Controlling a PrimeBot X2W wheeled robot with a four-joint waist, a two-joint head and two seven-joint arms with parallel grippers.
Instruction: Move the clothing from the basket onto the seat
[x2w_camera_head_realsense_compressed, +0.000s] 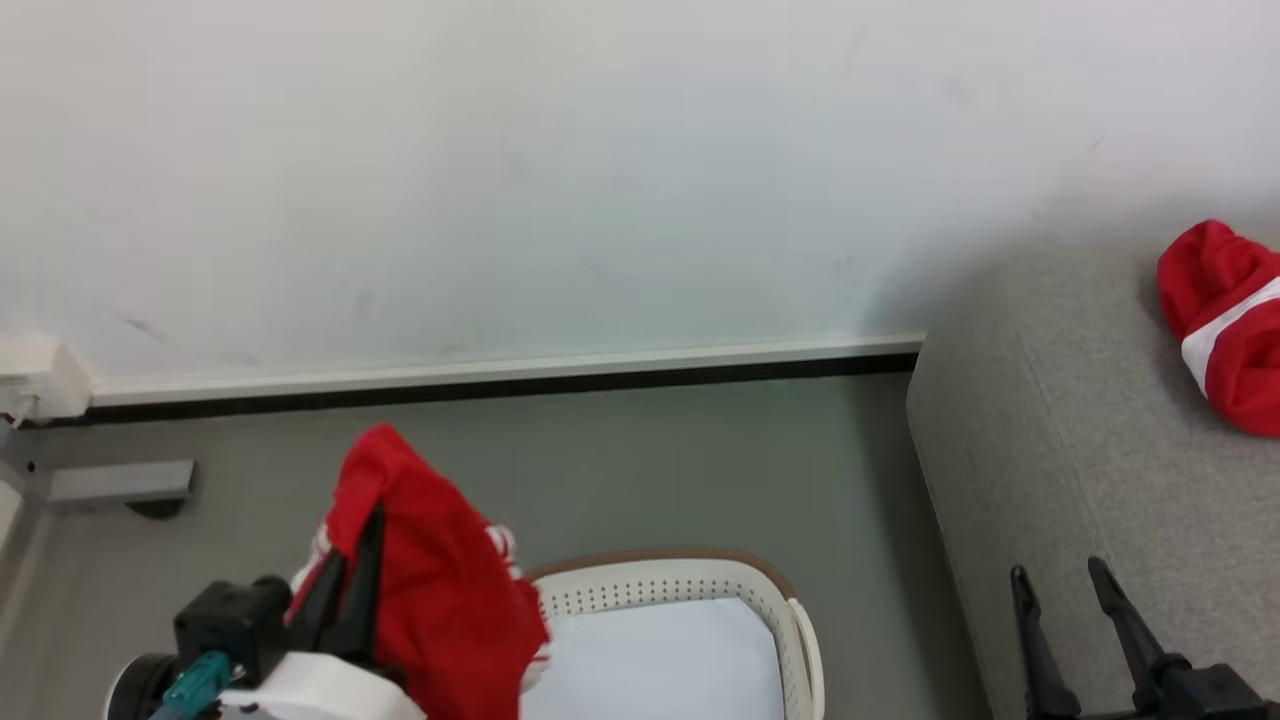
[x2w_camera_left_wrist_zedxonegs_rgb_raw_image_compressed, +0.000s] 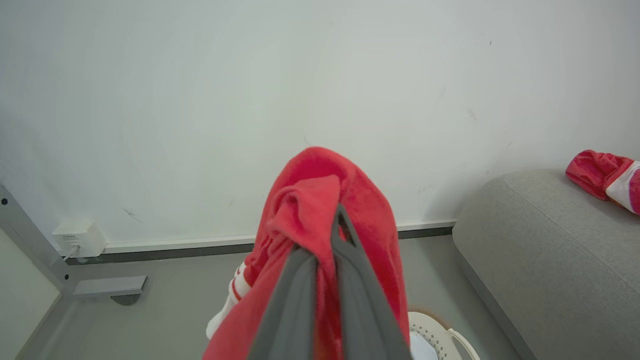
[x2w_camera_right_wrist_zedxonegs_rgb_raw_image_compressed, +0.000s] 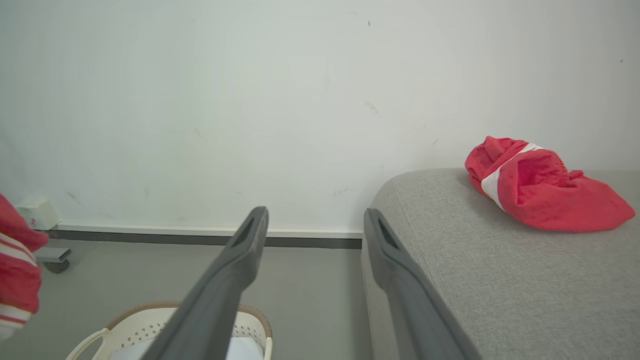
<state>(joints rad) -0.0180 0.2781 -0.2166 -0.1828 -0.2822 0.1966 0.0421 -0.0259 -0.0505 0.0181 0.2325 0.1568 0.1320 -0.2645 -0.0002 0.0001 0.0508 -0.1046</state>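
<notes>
Left gripper (x2w_camera_left_wrist_zedxonegs_rgb_raw_image_compressed: 324, 235) jaws pinched shut on red garment (x2w_camera_left_wrist_zedxonegs_rgb_raw_image_compressed: 320, 185), held up over basket (x2w_camera_head_realsense_compressed: 690, 580) at 6 o'clock in head view. Second garment (x2w_camera_head_realsense_compressed: 1220, 320) lies on sofa (x2w_camera_head_realsense_compressed: 1100, 480) at 3 o'clock. Right gripper (x2w_camera_head_realsense_compressed: 1057, 572) wide open, empty. Step: carry. Next: swing toward 3 o'clock, release over cushion. Head view crops second garment; right wrist view shows it whole.
</notes>
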